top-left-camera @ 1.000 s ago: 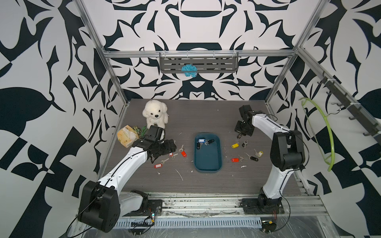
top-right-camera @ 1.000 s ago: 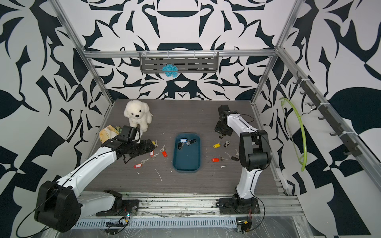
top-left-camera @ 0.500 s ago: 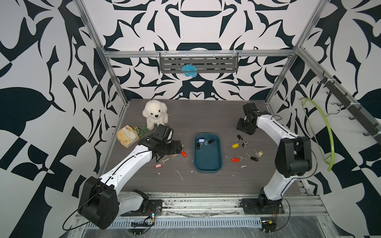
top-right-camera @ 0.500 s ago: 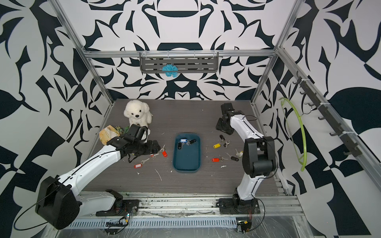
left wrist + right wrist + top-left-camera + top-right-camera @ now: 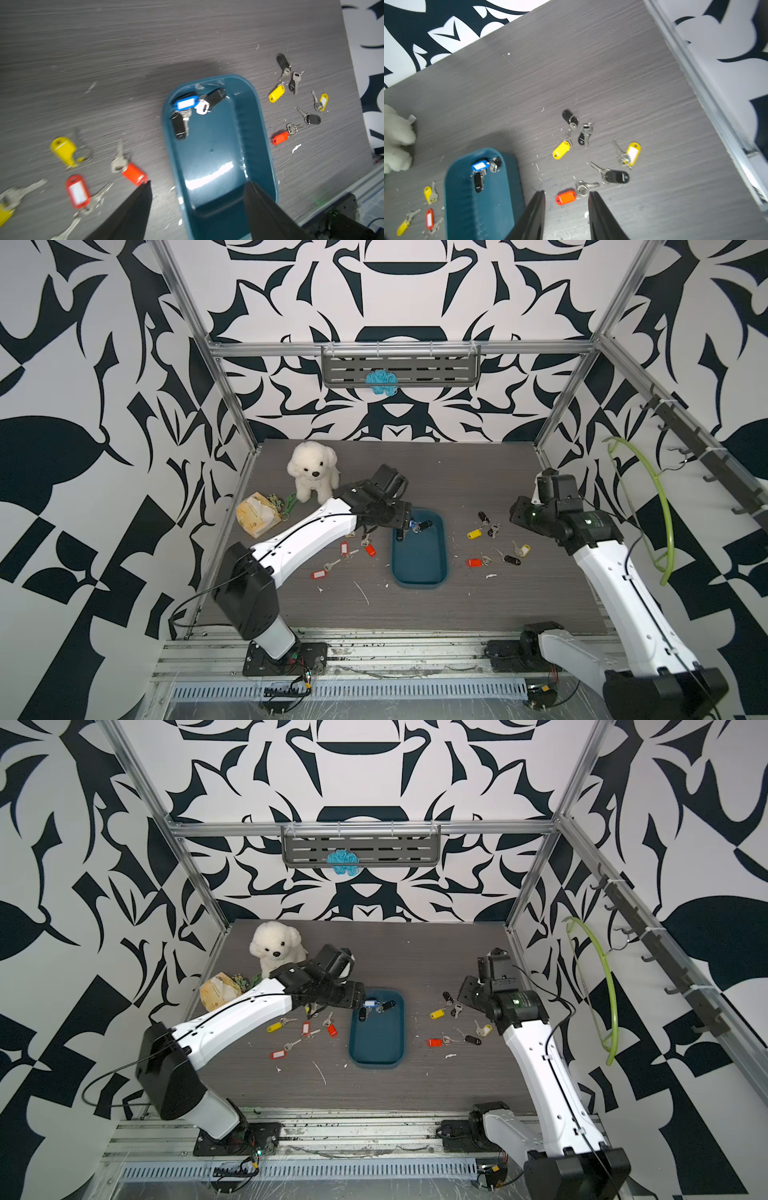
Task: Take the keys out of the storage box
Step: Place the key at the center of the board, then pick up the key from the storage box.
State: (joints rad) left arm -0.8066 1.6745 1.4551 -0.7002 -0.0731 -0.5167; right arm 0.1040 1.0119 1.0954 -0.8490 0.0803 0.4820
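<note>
We list the storage box (image 5: pixel 419 572) central on the table (image 5: pixel 457 472), a few keys (image 5: pixel 185 104) at its far end, more scattered either side; left gripper (image 5: pixel 198 183) and right gripper (image 5: pixel 566 192) both parted, empty.

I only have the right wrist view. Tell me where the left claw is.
Observer: The left claw is at the far left corner of the box, near the blue-tagged key.
Operator: Report its jaws.
Observer: Open, with nothing between them.
Operator: Count the red tags left of the box.
Observer: Three red tags, all lying on the table.
</note>
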